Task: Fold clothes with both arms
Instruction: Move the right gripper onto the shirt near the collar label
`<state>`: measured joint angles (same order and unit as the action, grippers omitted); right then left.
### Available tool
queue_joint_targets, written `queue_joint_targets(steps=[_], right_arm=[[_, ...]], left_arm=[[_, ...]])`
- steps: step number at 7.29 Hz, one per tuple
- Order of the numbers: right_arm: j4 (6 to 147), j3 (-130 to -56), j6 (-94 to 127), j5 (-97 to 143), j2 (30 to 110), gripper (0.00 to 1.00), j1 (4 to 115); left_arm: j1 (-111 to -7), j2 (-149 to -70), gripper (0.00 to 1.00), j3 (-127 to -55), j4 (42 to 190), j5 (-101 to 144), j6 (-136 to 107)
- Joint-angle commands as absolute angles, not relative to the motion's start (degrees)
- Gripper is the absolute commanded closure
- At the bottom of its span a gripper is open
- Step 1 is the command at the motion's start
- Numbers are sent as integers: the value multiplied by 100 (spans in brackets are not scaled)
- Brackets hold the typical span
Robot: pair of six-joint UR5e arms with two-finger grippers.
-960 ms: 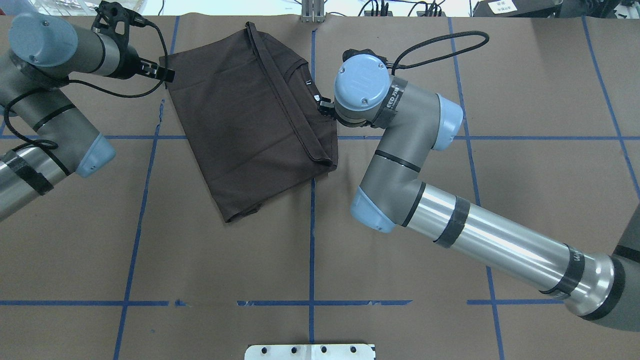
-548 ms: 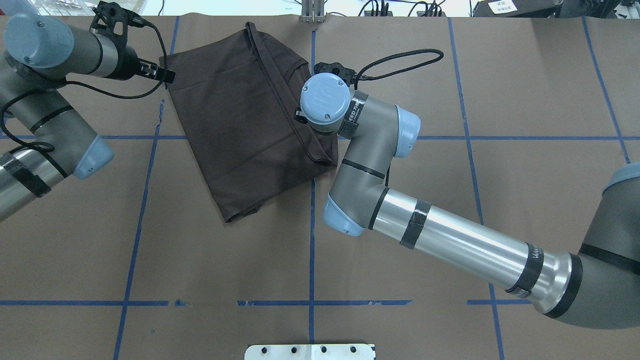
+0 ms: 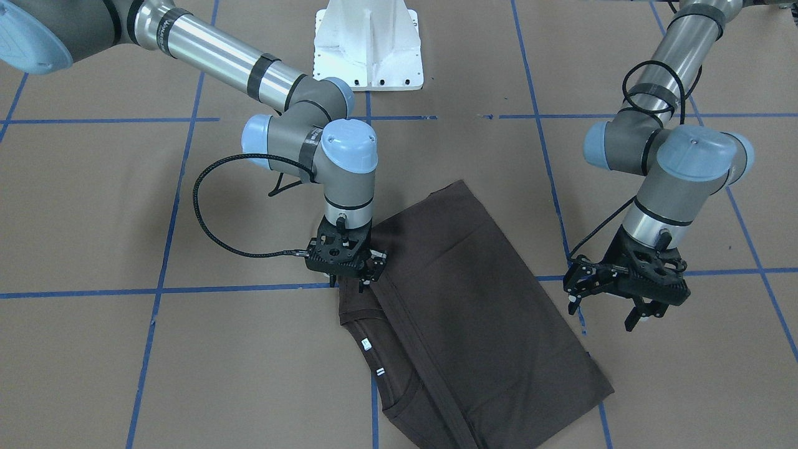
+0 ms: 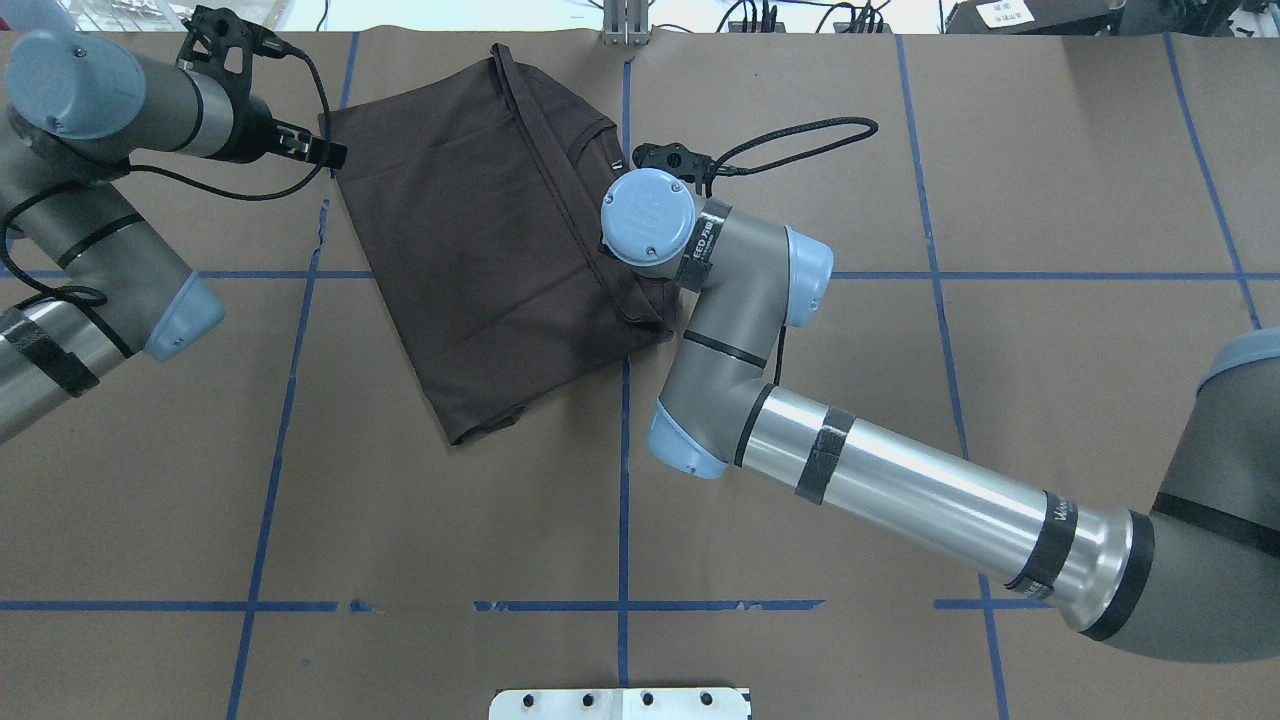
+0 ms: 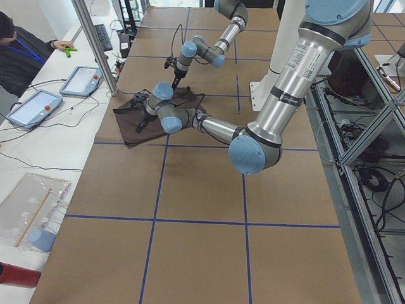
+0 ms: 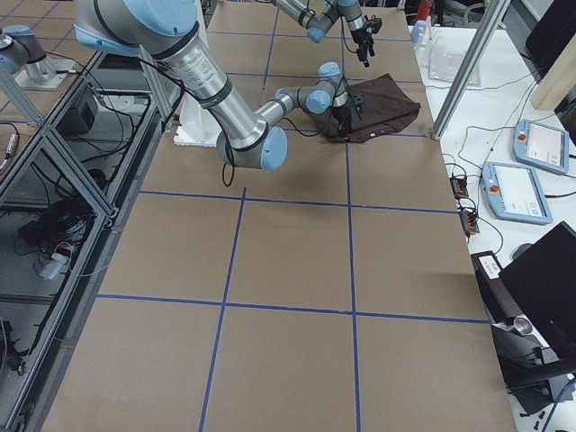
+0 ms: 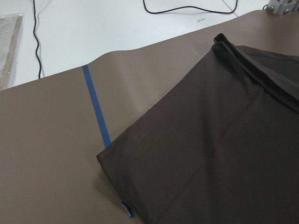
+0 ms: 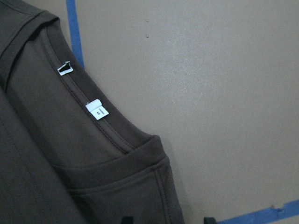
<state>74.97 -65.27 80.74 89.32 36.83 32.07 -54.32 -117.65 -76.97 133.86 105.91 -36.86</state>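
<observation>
The dark brown T-shirt [image 4: 480, 230] lies folded on the brown paper table, and its collar with white neck tags [image 8: 97, 109] shows along one edge. My right gripper [image 3: 349, 285] points straight down at the shirt's [image 3: 474, 312] collar-side edge. It is open, one fingertip over the cloth and the other over bare paper. In the overhead view its wrist hides it. My left gripper [image 3: 601, 315] hangs open and empty beside the opposite edge, next to the shirt's far corner [image 7: 105, 156], just off the cloth.
The white pedestal base [image 3: 368, 43] stands at the robot's side of the table. Blue tape lines [image 4: 623, 480] cross the paper. A metal post [image 4: 625, 25] and cables sit at the far edge. A person [image 5: 25, 47] and tablets [image 5: 31, 107] are at a side bench.
My right arm has lowered a little over the shirt's collar side, pointing down. The left arm and the shirt have hardly moved.
</observation>
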Motion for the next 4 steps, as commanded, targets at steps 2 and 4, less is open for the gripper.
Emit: queue_joint_targets(steps=[2,4], right_arm=[[7497,-6478,8077,8895,3674,41,3190],[7497,-6478,8077,8886,3674,41,3156]], left_arm=[[-5432,-11760,0,-7690,13386,10591,-3683],[-5432,-11751,0,-7673,13386,10591,-3674]])
